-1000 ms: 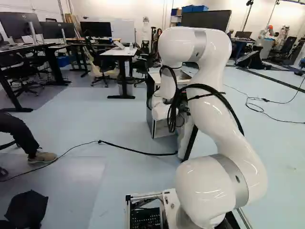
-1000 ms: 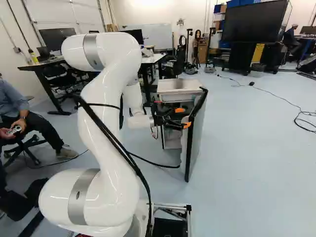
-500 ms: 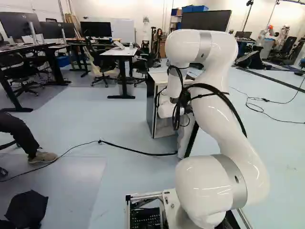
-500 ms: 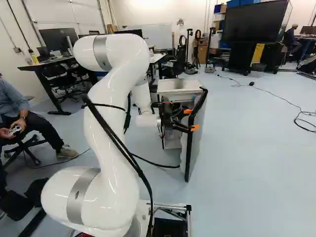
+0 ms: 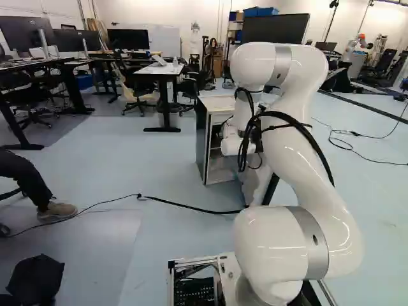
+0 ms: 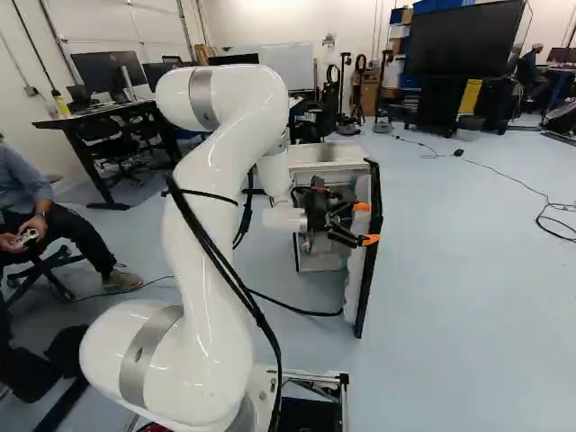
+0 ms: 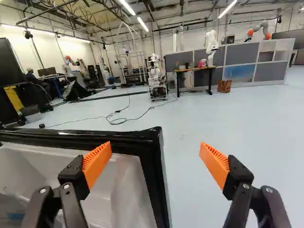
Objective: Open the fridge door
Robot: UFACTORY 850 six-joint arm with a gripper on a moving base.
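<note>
In the right base view my gripper (image 6: 366, 223) is at the inner side of the fridge door (image 6: 368, 279), near its upper part. The door stands ajar, swung out from the white-topped fridge (image 6: 326, 166). The fridge (image 5: 203, 143) also shows in the left base view, where the arm hides most of the gripper. The wrist view has the gripper (image 7: 156, 154) open, fingers wide apart. One orange pad (image 7: 97, 161) overlaps the white inner side of the door (image 7: 154, 175); the black-edged corner lies between the fingers, and the other finger is over floor beyond it. Contact cannot be told.
A black cable (image 5: 185, 205) crosses the floor to the fridge. A seated person's leg (image 5: 32, 185) shows at the left of the left base view. A desk (image 5: 159, 71) stands beyond the fridge. Another robot (image 7: 212, 45) is far off in the wrist view.
The arm has swung rightward, carrying the gripper with it. The fridge door has turned outward to the right, opening wider. The floor cable has shifted slightly. The base has not moved.
</note>
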